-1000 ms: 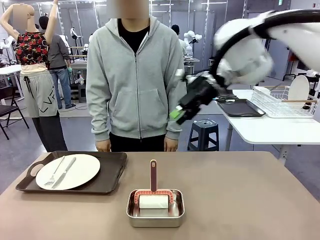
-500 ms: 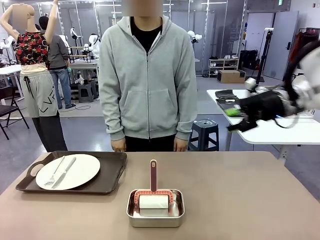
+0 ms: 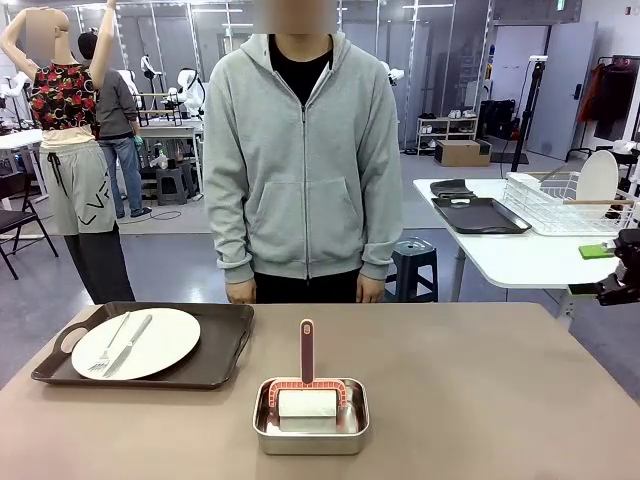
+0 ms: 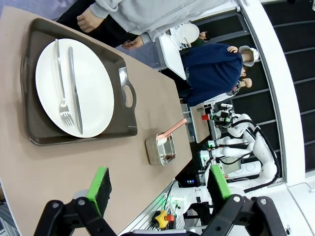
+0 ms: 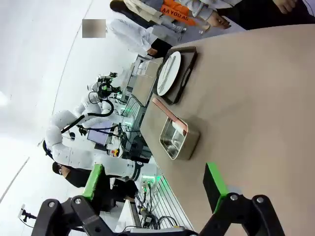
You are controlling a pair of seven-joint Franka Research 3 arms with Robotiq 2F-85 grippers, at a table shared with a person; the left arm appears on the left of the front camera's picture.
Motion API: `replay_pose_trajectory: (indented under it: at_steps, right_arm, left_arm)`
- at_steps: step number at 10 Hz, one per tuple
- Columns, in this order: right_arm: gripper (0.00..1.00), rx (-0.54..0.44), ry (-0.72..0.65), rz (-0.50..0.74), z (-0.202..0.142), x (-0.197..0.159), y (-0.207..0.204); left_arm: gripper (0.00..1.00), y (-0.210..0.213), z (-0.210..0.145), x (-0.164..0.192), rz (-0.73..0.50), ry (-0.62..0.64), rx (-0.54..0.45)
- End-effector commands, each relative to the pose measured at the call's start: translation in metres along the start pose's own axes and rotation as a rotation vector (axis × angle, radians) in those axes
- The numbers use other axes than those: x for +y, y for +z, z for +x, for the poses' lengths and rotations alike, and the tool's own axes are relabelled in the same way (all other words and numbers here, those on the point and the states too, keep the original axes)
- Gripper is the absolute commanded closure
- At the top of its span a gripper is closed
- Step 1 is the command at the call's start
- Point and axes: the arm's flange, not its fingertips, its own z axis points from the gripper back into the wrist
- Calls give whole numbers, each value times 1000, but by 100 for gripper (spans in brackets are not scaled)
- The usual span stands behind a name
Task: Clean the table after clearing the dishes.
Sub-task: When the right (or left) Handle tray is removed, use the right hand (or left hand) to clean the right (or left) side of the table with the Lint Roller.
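Over at the right edge, the right gripper (image 3: 598, 270) is showing half cut off, fingers wide; the left gripper (image 4: 160, 184) is gaping too. A white plate (image 3: 168, 334) is bearing fork (image 3: 108, 346) and knife (image 3: 130, 344).

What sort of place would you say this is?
Probably a large indoor lab or workshop hall, staged for table clearing: a plate on a tray on the table, a wire rack on a white side table, and workbenches on open floor behind the person.

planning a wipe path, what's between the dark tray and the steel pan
Nothing: in the front view, just bare table separates the dark tray from the steel pan.
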Motion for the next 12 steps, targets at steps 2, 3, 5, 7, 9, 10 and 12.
replay_pose_trajectory:
  at_steps: [2,3,5,7,9,10,12]
  right_arm:
    - [0,-143,-20,-2,-30,-29,58]
    - [0,-181,14,8,-37,-35,72]
    - [0,-238,4,-14,-49,-52,92]
    - [0,-255,2,-14,-49,-57,97]
    - [0,-241,-28,-27,-54,-59,102]
    - [0,-241,-28,-27,-54,-59,102]
    - [0,-241,-28,-27,-54,-59,102]
  left_arm:
    - [0,3,-1,-2,0,-7,-5]
    - [0,3,-1,-2,0,-7,-5]
    - [0,3,-1,-2,0,-7,-5]
    - [0,3,-1,-2,0,-7,-5]
    - [0,3,-1,-2,0,-7,-5]
    - [0,3,-1,-2,0,-7,-5]
    - [0,3,-1,-2,0,-7,-5]
